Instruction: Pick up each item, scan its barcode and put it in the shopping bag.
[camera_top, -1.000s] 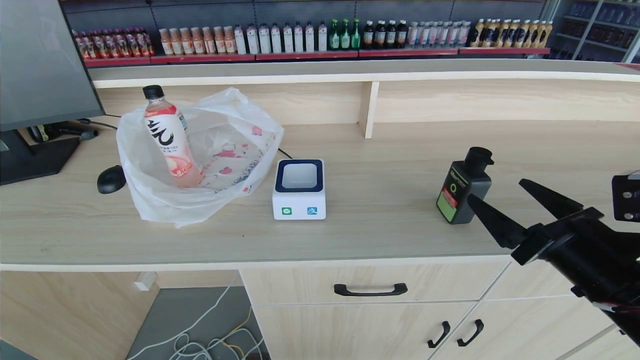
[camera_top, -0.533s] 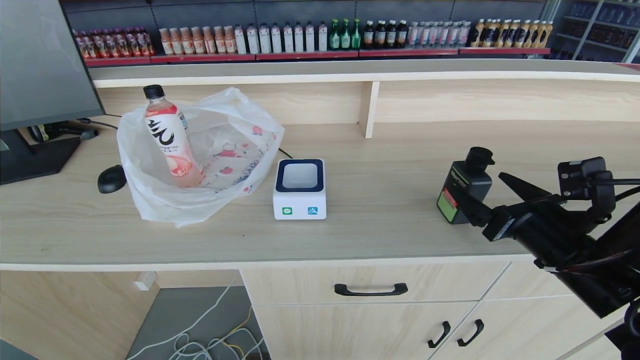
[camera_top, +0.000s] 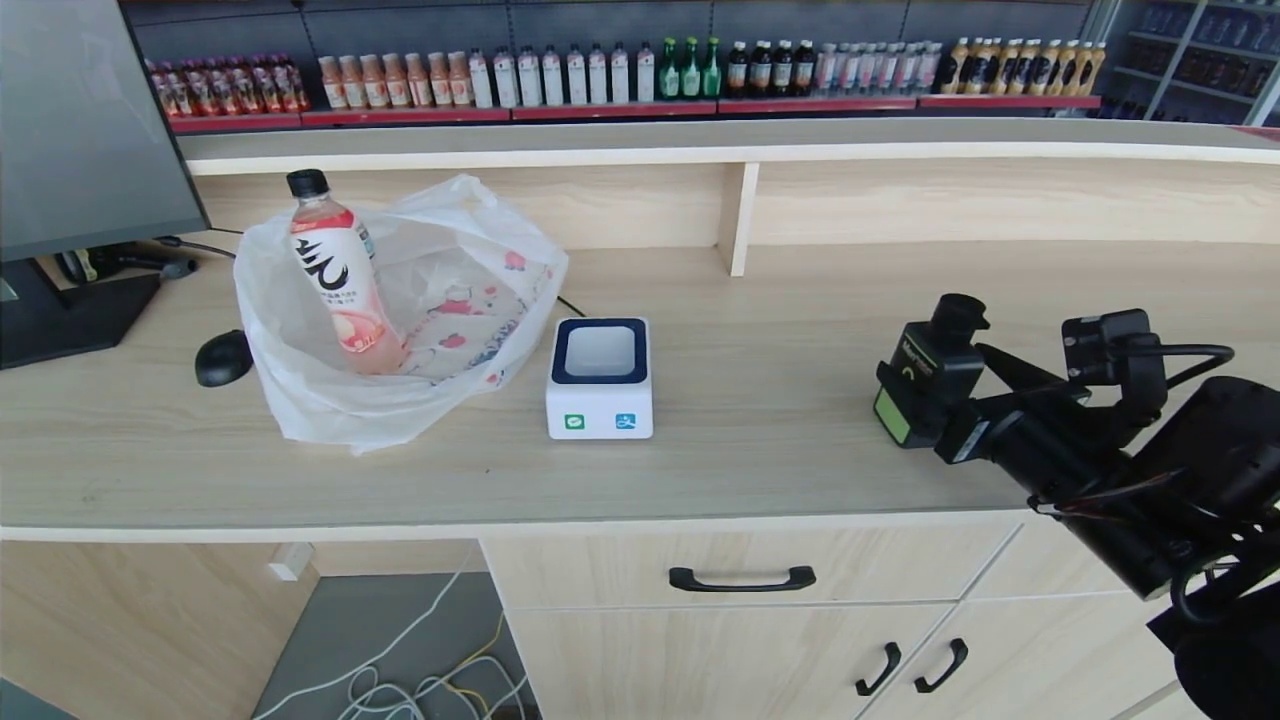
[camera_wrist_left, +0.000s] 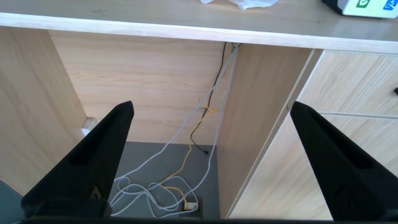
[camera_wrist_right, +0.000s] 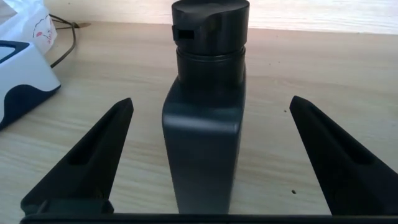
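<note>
A dark grey bottle (camera_top: 925, 362) with a black cap and a green and red label stands upright on the right of the wooden counter (camera_top: 760, 460). My right gripper (camera_top: 935, 380) is open, one finger on each side of the bottle. In the right wrist view the bottle (camera_wrist_right: 208, 130) rises between the spread fingers (camera_wrist_right: 81, 162) of the right gripper (camera_wrist_right: 211, 102). A white shopping bag (camera_top: 440, 290) sits open on the left with a pink drink bottle (camera_top: 335, 275) leaning inside. The white and blue scanner (camera_top: 598, 378) stands between bag and dark bottle. My left gripper (camera_wrist_left: 211, 106) hangs open below the counter edge.
A black mouse (camera_top: 222, 358) lies left of the bag, and a monitor (camera_top: 90, 120) stands at the far left. An upright wooden divider (camera_top: 738, 215) rises at the back of the counter. Loose cables (camera_wrist_left: 180, 180) lie on the floor under the counter. Drawers (camera_top: 740, 578) face the front.
My right gripper has moved forward and left over the counter, and its open fingers now straddle the dark bottle. The bag, pink bottle and scanner have stayed put.
</note>
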